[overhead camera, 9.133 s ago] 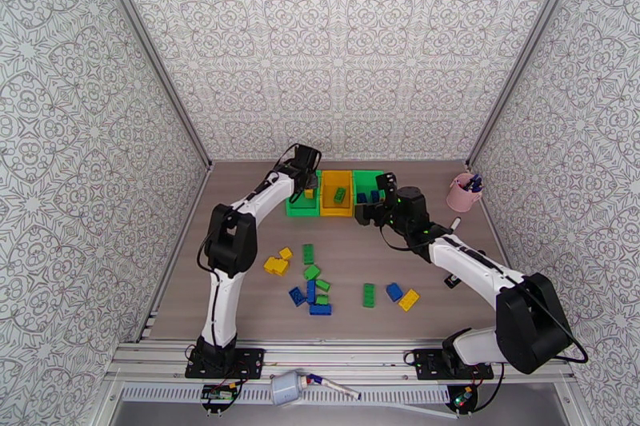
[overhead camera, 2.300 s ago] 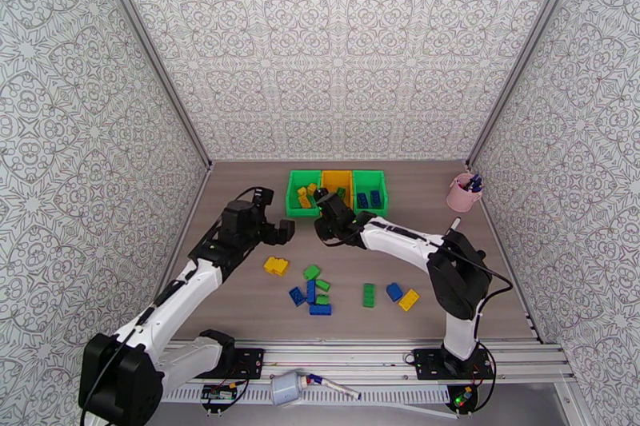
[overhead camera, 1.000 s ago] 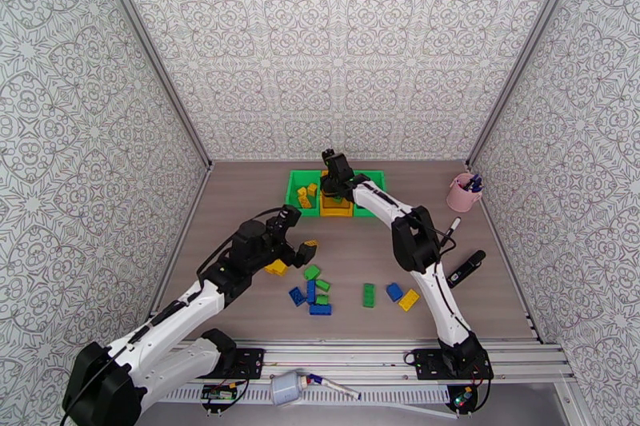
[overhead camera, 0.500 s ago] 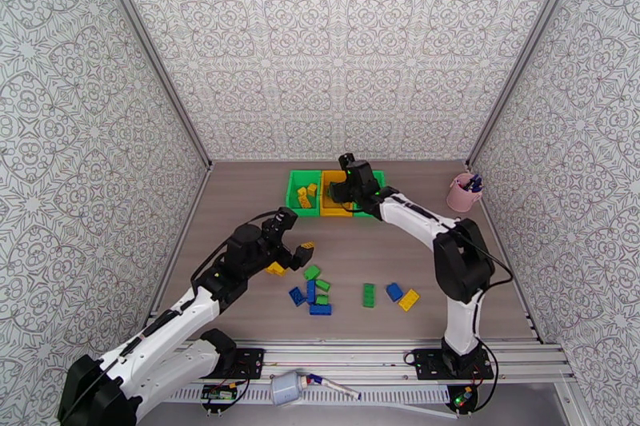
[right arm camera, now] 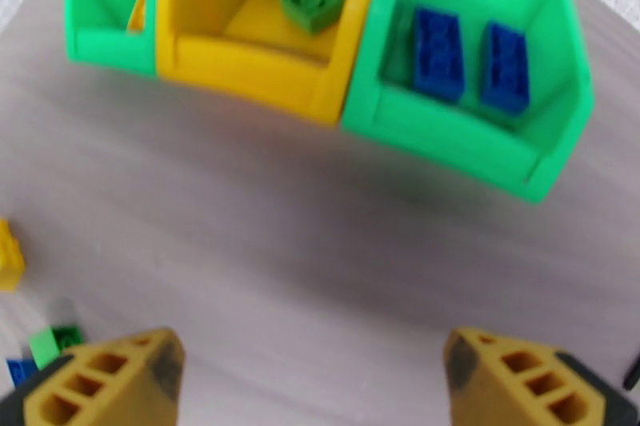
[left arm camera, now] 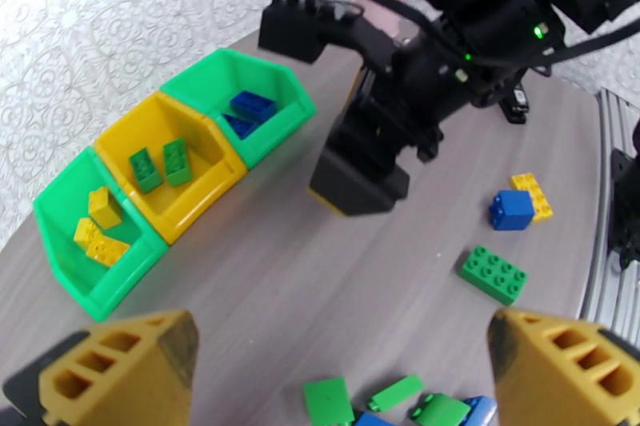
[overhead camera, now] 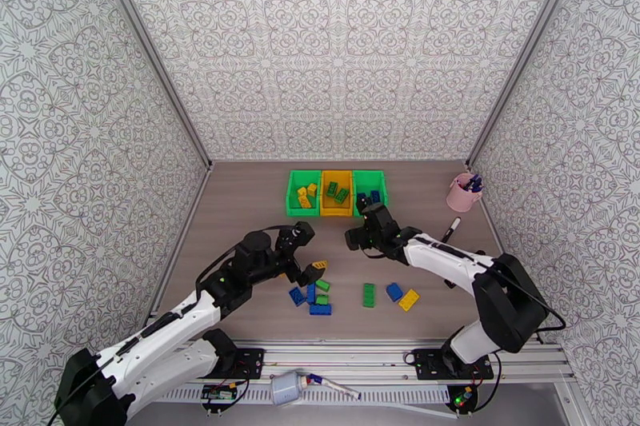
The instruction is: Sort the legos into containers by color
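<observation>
Top external view: the containers (overhead camera: 337, 213) stand in a row at the far middle of the table (overhead camera: 240, 204). The unsorted legos (overhead camera: 320, 309) lie nearer the front: a tight cluster of blue and green pieces left of centre, then a green brick (overhead camera: 369, 295), a blue brick (overhead camera: 394, 291) and a yellow brick (overhead camera: 409, 300) to its right. The left gripper (overhead camera: 310, 248) hangs just beside the far edge of the cluster. The right gripper (overhead camera: 353, 239) sits between the containers and the loose pieces.

Tool state: the left wrist view shows its fingers (left arm camera: 120, 368) spread wide with nothing between them, and the right wrist view shows the same.

Handling, as judged: the bricks look light, rigid and hard, with smooth, somewhat slippery sides and studded tops. The best hold is from above, pads on the two long flat sides. The lone green brick has free space all round. The cluster pieces touch or nearly touch, so a closing finger could push a neighbour.

View comparison: the left wrist view reads the contents plainly — yellow pieces in the left green bin (left arm camera: 120, 285), two green in the yellow bin (left arm camera: 202, 204), two blue in the right green bin (left arm camera: 282, 128). The right wrist view confirms the blue pair lying side by side. The overhead picture supplies what those lack — the layout of loose pieces relative to both arms.
</observation>
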You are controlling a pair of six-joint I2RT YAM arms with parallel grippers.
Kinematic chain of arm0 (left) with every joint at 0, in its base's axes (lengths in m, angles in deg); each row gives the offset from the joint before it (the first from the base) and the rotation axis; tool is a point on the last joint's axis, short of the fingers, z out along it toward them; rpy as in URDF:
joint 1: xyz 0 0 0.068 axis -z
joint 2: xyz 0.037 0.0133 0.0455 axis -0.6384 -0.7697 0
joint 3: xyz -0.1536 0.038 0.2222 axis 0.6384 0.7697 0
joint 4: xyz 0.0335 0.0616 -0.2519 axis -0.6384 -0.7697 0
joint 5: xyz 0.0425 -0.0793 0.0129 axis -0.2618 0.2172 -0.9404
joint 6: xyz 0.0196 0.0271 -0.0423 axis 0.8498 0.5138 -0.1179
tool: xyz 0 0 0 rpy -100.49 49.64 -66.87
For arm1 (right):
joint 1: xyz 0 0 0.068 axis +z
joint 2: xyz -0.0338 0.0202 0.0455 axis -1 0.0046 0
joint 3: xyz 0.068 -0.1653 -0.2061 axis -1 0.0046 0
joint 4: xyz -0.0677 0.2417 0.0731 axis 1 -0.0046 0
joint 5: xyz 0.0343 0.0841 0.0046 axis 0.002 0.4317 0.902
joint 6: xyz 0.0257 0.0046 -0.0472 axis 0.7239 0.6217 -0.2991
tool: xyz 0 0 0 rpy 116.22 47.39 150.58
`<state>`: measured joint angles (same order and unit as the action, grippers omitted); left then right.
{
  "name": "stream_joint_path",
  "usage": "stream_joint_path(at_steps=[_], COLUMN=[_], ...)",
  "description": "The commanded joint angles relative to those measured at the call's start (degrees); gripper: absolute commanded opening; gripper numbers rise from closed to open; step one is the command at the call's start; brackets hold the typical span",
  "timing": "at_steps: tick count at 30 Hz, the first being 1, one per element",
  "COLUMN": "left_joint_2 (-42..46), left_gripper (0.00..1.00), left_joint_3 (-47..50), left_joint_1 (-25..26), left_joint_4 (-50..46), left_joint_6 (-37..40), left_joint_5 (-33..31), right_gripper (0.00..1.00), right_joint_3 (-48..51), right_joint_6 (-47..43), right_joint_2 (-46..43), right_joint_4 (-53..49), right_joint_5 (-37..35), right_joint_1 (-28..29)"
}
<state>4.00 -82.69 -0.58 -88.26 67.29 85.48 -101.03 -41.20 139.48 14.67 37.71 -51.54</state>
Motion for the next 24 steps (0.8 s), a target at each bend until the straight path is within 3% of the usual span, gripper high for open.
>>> stream_joint_path(at_steps=[1, 11, 20, 24], left_joint_2=[-0.25, 3.49, -1.54, -5.58], left_gripper=[1.00, 1.00, 1.00, 1.00], left_joint_3=[-1.13, -4.18, -3.02, -4.81], left_joint_1=[1.16, 2.66, 2.03, 1.40], left_joint_4=[-2.47, -12.98, -7.68, -8.25], left_joint_6=[2.83, 1.26, 5.68, 8.55], left_joint_5=[3.12, 4.30, 8.60, 10.52], right_gripper=[0.90, 0.90, 0.89, 0.85], right_joint_3=[1.50, 4.32, 4.79, 4.10], right_joint_6=[5.89, 16.77, 18.67, 20.47], right_joint_2=[-3.32, -11.50, -10.93, -10.06], right_joint_4=[-3.67, -15.30, -25.64, -26.49], right_joint_5=[-4.35, -6.67, -6.02, -1.34], right_joint_1=[2.91, 6.09, 6.06, 6.30])
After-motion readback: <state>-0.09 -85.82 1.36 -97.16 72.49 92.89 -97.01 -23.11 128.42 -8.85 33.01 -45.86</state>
